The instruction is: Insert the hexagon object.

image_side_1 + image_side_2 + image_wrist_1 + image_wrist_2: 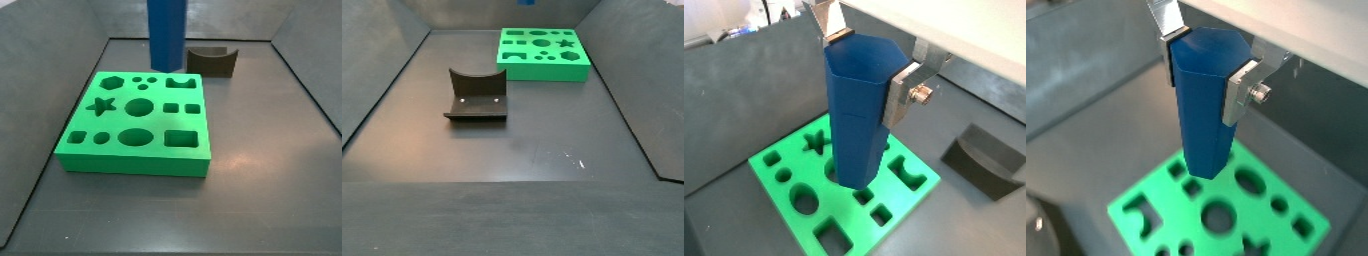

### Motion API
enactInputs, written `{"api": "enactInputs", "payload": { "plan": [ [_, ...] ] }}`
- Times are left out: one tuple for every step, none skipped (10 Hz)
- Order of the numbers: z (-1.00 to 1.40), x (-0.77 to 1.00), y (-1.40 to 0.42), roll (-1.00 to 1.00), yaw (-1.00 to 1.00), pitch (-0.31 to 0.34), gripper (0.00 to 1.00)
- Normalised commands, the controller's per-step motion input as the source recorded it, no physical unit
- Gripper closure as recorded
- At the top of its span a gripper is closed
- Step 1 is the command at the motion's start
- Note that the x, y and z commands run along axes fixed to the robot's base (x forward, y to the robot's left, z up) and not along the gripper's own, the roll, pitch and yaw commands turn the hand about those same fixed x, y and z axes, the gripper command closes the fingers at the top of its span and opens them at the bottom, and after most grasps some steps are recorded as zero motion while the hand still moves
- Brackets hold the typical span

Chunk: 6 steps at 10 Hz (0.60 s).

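My gripper (869,65) is shut on the hexagon object (858,110), a tall blue prism, and holds it upright by its upper end. Both wrist views show it, with a silver finger (1240,88) on each side. The peg (1204,110) hangs in the air above the green block (784,170) with shaped holes. In a side view the peg (164,35) comes down from the top edge and ends above the far edge of the green block (140,150); the gripper is out of that frame. The hexagon hole (116,80) is at the block's far left corner.
The dark fixture (476,95) with a curved notch stands on the dark floor apart from the green block (543,52); it also shows in a side view (211,62) and a wrist view (985,160). Sloping grey walls (54,90) ring the floor.
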Motion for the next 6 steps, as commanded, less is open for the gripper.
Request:
{"api": "enactInputs", "payload": {
  "plan": [
    [-1.0, -0.64, 0.94, 0.0, 0.0, -0.114, 1.0],
    [-0.63, -0.59, 0.99, -0.03, 0.0, -0.023, 1.0],
    [-0.32, -0.61, 0.99, -0.08, 0.0, 0.0, 1.0],
    [-0.23, -0.79, 0.87, -0.1, 0.0, 0.0, 1.0],
    [-0.19, -0.9, 0.7, -0.13, 0.0, -0.049, 1.0],
    [-0.12, -0.9, 0.53, -0.2, -0.08, -0.093, 1.0]
  ]
}}
